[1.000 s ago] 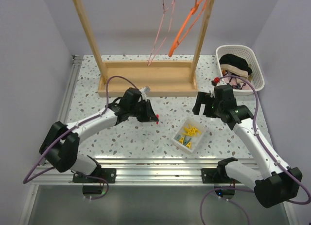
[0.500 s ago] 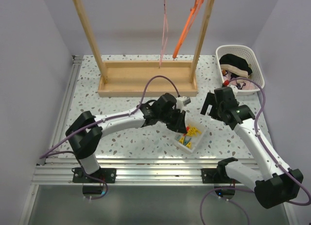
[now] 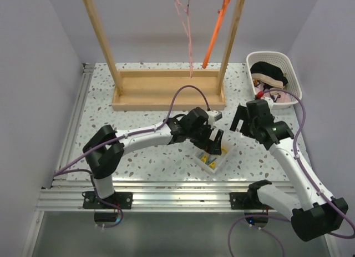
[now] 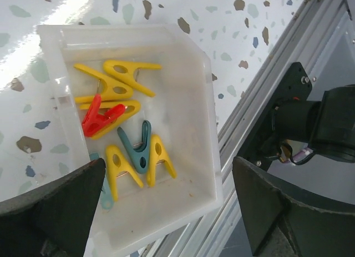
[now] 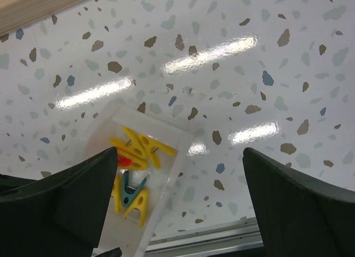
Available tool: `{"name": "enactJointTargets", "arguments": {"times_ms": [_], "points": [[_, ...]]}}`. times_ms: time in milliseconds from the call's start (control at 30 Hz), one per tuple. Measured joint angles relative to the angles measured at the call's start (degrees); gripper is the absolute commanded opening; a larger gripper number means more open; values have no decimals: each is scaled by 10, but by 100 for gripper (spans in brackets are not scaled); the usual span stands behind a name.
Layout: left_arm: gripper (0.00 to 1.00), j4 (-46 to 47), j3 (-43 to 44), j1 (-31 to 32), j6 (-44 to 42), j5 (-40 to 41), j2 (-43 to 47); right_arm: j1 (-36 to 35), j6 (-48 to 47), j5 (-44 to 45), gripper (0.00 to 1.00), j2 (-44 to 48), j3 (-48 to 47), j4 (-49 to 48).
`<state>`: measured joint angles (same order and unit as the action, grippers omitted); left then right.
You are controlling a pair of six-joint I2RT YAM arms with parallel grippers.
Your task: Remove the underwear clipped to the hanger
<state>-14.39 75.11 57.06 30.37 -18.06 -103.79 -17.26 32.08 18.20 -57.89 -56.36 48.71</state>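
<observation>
The left tool (image 4: 166, 179) hangs with its fingers spread wide and nothing between them, directly above the clear bin (image 4: 188, 85) of clothes pegs. A red peg (image 4: 101, 118) lies loose in it among yellow and teal ones. The right tool (image 5: 180, 157) is likewise wide apart and empty, over bare desk (image 5: 288, 74) just to the right of the bin, on the side toward the basket.

Outward from there, both briefs sit in the white basket (image 3: 295, 74) at the far right corner of the desk. The black-and-beige brief (image 3: 269, 74) is at the far end and the pink brief (image 3: 279, 99) is bunched at the near end. The pair lies beyond and to the right of the right tool, near it, and well apart from the left tool. The right arm (image 3: 291, 157) is plainly the nearer. Both briefs are crumpled, so no long axis can be read.

On the wooden rack (image 3: 108, 51) the pink hanger (image 3: 188, 35) and the orange hanger (image 3: 213, 38) hang bare, with no cloth on either. By my judgement the task is not finished, with the briefs still in the basket and the hangers bare
</observation>
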Motion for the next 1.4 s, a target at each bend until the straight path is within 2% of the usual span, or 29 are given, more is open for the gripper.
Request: {"name": "enactJointTargets", "arguments": {"times_ms": [133,333,600,933,1133,1400], "points": [[100,-4,-19,0,0,44,26,0,-11,-29,98,13,0,-8],[100,-14,-79,0,5,114,162,0,-30,-120,98,54,1,-45],[100,-14,-84,0,5,160,312,0,-91,-254,98,1,-66,-15],[100,-78,-30,0,-7,205,357,0,-143,-427,98,-10,-240,13],[100,-94,-5,0,-15,223,399,-1,-136,-493,98,-3,-257,1],[100,-103,16,0,-24,206,411,-1,-114,-523,98,-2,-290,-17]]}}
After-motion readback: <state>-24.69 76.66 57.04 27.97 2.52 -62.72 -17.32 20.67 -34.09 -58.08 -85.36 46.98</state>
